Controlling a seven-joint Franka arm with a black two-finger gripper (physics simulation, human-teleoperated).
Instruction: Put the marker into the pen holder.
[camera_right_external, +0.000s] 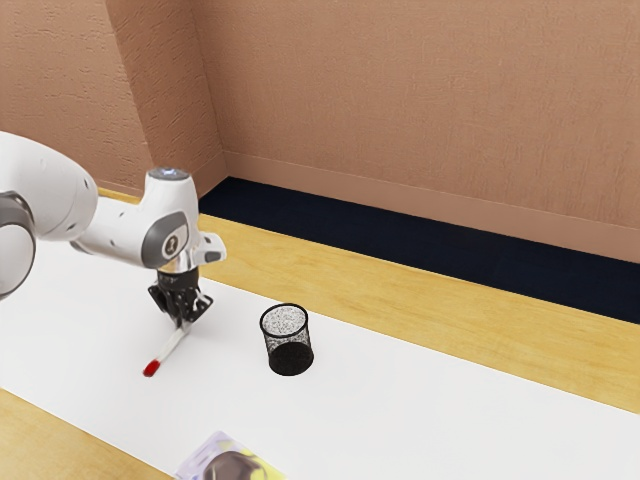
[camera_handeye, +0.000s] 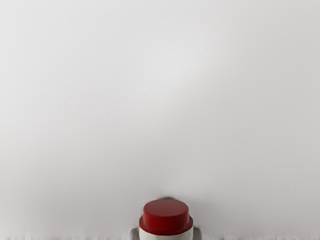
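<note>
Marker (camera_right_external: 171, 347) slants down from your pincer (camera_right_external: 183, 322), red end (camera_right_external: 151, 369) away from the holder (camera_right_external: 290, 357). Pincer closed on its upper end.

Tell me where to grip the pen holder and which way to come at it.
I'd pinch the pen holder at its rim, coming straight down, clamping the wall from inside and outside. It stands upright, its mouth open upward, and its mesh wall looks thin.

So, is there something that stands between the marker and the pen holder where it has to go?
Nothing that I can see stands between the marker, held in the gripper, and the pen holder. Its raised rim would probably have to be cleared from above.
</note>
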